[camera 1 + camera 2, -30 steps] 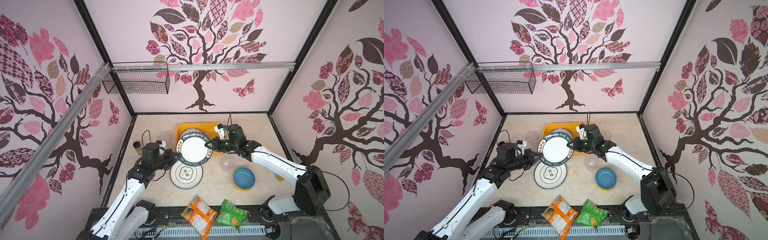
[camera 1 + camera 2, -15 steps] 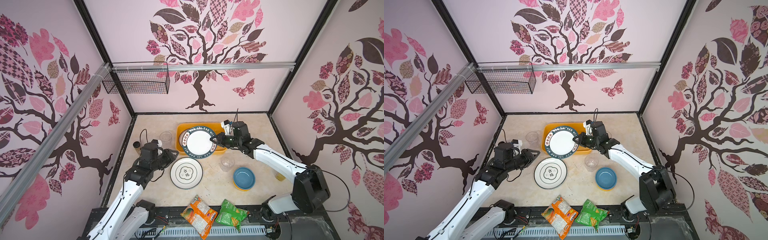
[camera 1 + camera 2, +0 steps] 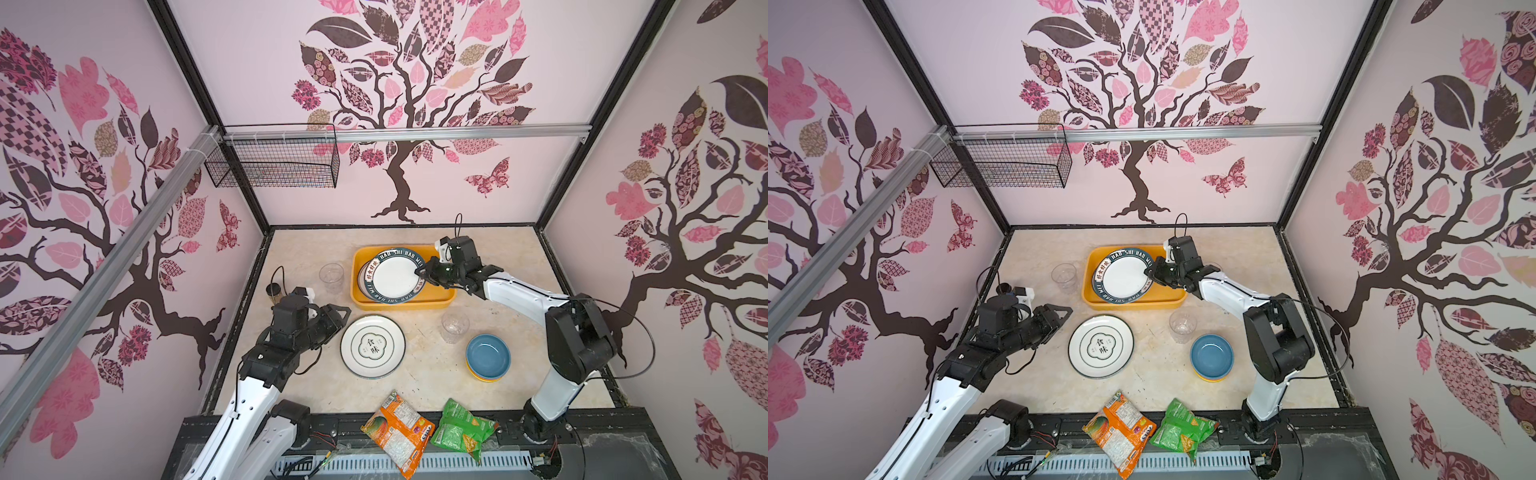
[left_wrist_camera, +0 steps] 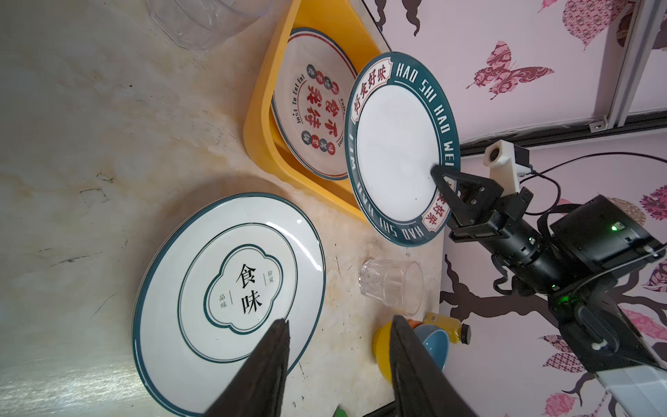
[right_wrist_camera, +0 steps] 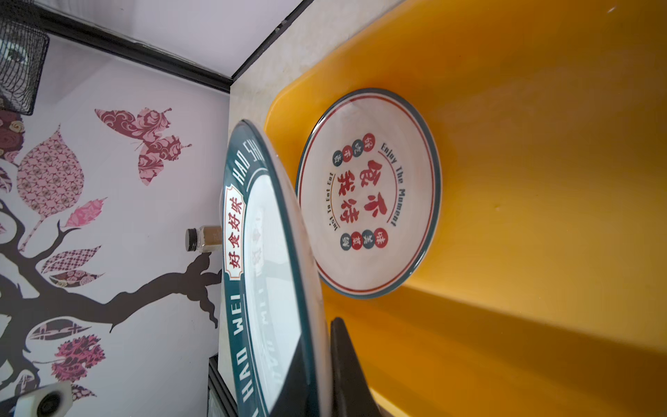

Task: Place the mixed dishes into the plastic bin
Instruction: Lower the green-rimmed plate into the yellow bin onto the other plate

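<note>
We read "HAO SHI HAO WEI" and red 好食好味 around the green-rimmed plate (image 4: 397, 144). The red-lettered plate (image 5: 368, 195) says "Enjoy The Moment" and "Just To Eat Eat". The near plate (image 4: 231, 299) shows 食味 at its centre.

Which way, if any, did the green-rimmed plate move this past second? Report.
Yes: the green-rimmed plate moved toward the back wall, now over the yellow bin.
</note>
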Robot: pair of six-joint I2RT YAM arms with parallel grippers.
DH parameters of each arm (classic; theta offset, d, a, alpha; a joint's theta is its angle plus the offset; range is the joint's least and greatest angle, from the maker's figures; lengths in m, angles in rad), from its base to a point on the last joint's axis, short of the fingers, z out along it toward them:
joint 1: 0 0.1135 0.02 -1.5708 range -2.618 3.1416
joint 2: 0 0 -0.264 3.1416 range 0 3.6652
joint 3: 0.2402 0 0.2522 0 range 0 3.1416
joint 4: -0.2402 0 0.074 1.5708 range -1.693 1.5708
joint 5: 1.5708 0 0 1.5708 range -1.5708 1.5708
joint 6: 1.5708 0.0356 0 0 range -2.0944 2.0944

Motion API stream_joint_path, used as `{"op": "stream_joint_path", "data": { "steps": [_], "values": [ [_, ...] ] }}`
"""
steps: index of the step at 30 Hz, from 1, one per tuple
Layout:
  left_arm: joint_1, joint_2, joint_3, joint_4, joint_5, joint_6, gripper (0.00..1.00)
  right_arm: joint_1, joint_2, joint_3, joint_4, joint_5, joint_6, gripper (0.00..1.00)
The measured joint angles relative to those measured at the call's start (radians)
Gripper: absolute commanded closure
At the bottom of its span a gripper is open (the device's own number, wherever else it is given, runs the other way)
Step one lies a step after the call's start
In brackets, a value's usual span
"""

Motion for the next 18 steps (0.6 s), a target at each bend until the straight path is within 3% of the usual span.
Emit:
{"op": "stream_joint_path", "data": {
  "steps": [18],
  "values": [
    [0.002,-0.006,-0.030,-0.013,0.000,-0.003,0.52,0.000,0.235,0.142,0.014,0.055,0.037,1.00]
  ]
}}
